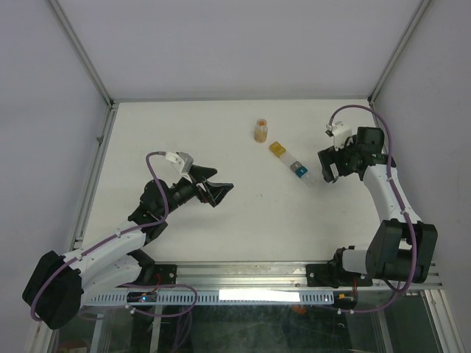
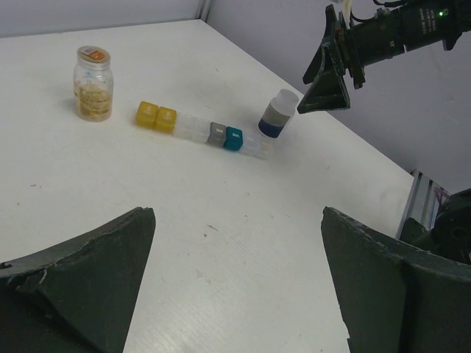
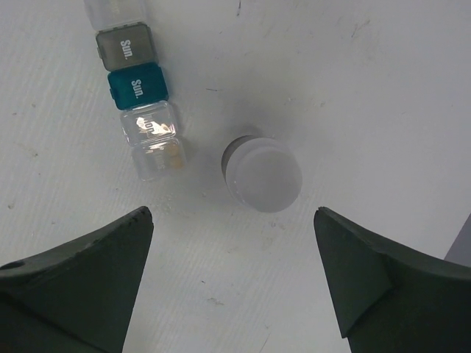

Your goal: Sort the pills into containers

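Observation:
The containers (image 1: 294, 165) form a short strip running diagonally: yellow (image 2: 156, 116), clear, grey (image 3: 125, 45), teal (image 3: 137, 86), then clear (image 3: 149, 125) compartments. Tan pills (image 3: 171, 154) show inside the end clear compartment. My right gripper (image 3: 232, 212) hovers open above a small dark bottle with a white cap (image 3: 263, 174), beside the strip's near end; nothing is between its fingers. It also appears from the left wrist as the right gripper (image 2: 324, 73) and from above as the right gripper (image 1: 327, 168). My left gripper (image 2: 238, 213) stands open and empty over bare table, well left of the strip, seen from above as the left gripper (image 1: 221, 181).
A round clear vial (image 1: 260, 130) with tan-orange contents stands upright behind the strip's yellow end, the same vial (image 2: 93, 83) in the left wrist view. The capped bottle (image 2: 278, 114) stands right by the strip's clear end. Walls enclose the white table (image 1: 184, 132) on three sides.

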Tool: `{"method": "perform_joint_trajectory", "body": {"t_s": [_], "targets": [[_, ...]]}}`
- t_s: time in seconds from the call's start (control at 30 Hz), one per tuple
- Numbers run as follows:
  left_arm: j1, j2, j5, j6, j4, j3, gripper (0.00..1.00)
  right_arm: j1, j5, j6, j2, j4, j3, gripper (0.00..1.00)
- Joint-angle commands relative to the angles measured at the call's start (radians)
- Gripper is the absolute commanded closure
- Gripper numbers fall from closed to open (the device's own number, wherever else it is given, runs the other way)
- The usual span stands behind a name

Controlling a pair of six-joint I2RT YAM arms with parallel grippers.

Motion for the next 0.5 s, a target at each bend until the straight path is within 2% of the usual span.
{"method": "perform_joint_trajectory", "body": {"t_s": [0.0,0.47], "targets": [[-0.008,-0.013,0.025,-0.014,0.083,-0.008,0.01,-0.006,0.032,0.014,-0.004,0.062,0.055,0.07],[-0.008,-0.021,0.029,-0.03,0.092,-0.028,0.01,0.021,0.019,0.008,0.005,0.079,0.057,0.12]]}}
